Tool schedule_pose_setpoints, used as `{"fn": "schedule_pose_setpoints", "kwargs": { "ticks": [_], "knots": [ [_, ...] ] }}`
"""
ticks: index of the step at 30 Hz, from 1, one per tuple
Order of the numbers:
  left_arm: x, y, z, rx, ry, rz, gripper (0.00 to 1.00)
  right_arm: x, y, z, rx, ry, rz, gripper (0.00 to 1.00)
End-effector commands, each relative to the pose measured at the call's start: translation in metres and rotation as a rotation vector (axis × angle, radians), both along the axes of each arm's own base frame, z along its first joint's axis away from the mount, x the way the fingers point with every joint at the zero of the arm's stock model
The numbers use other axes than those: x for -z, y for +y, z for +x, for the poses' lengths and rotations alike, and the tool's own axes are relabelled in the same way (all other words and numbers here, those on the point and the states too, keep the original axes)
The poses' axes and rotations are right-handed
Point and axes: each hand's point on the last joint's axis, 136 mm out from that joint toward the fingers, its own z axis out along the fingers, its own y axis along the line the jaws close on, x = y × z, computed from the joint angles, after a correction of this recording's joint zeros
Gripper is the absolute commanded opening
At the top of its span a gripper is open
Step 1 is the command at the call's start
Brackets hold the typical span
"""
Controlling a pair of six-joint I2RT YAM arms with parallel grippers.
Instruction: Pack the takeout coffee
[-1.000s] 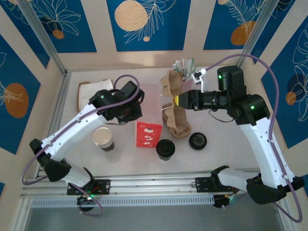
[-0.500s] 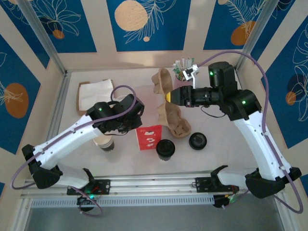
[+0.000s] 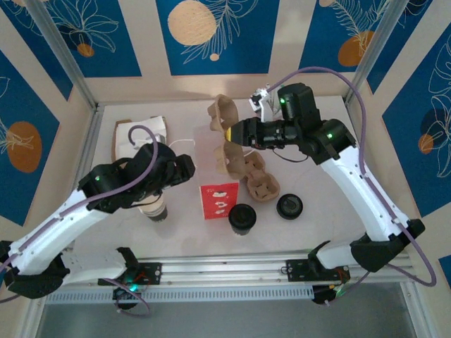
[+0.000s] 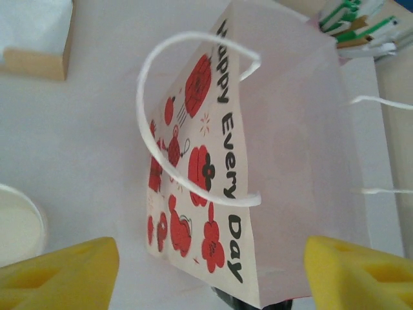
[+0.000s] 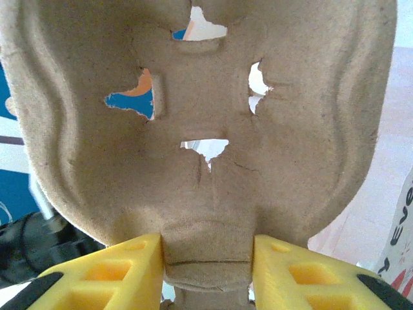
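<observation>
Rough, matt moulded-pulp carrier (image 5: 206,161); smooth matt paper bag (image 4: 284,129); matt yellow plastic fingers (image 5: 110,271); smooth white surface (image 4: 77,129)

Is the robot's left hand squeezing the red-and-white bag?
No, the left gripper has its yellow fingers spread wide, with gaps between them and the bag on both sides.

The top camera looks steeply down from high over the bag (image 3: 218,199). The left wrist camera sees that same bag from close above; the right wrist camera sits very close to the carrier (image 5: 310,129) beside it.
</observation>
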Motion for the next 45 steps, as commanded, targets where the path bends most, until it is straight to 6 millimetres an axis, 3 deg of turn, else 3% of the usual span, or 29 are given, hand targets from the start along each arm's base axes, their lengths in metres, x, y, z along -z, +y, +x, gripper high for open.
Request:
{"fn": "schedule_pose_setpoints", "kwargs": {
  "ticks": [1,10,16,24,45],
  "knots": [
    [-0.012,0.012,0.014,0.04,-0.096,0.077,0.79,-0.004,0.006,0.009,0.031,-0.03,-0.021,0.39],
    [-0.006,0.022,0.042,0.066,-0.068,-0.011,0.8,0.017,0.027,0.021,0.026,0.008,-0.072,0.39],
    [0.001,0.023,0.054,0.066,-0.055,-0.047,0.8,0.034,0.031,0.027,0.037,0.081,-0.118,0.39],
    [0.005,0.033,0.069,0.04,-0.075,-0.03,0.8,0.058,0.027,0.029,0.061,0.207,-0.19,0.39],
    [0.029,0.017,0.094,0.088,-0.043,-0.07,0.77,0.082,0.025,0.026,0.097,0.356,-0.267,0.39]
  ]
}}
